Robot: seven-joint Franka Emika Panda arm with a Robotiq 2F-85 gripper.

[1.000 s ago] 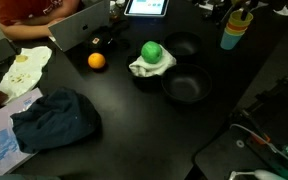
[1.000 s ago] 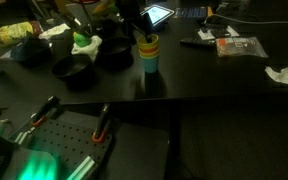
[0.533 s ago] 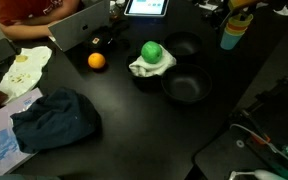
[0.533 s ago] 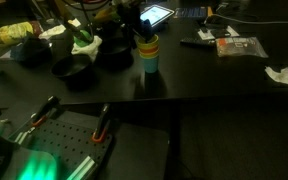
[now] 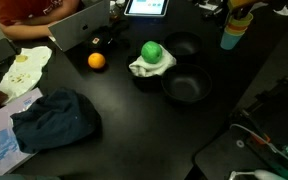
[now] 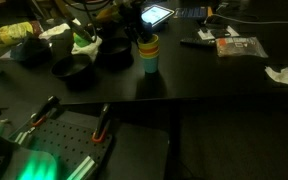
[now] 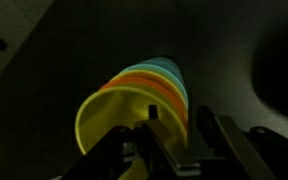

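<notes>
The stack of cups [image 5: 233, 32] stands upright on the tabletop [image 5: 134, 130], just beside a black bowl [image 6: 114, 53]. In the wrist view my hand [image 7: 179, 128] sits at the mouth of the topmost yellow cup [image 7: 109, 115], fingers set narrow astride its rim, though I cannot tell whether they press on the wall. I judge this grip wants a gentle pinch on that one wall only, the wrist held square to the stack's axis, so the orange cup [image 7: 149, 82] beneath isn't dragged and nothing tips toward the bowl.
</notes>
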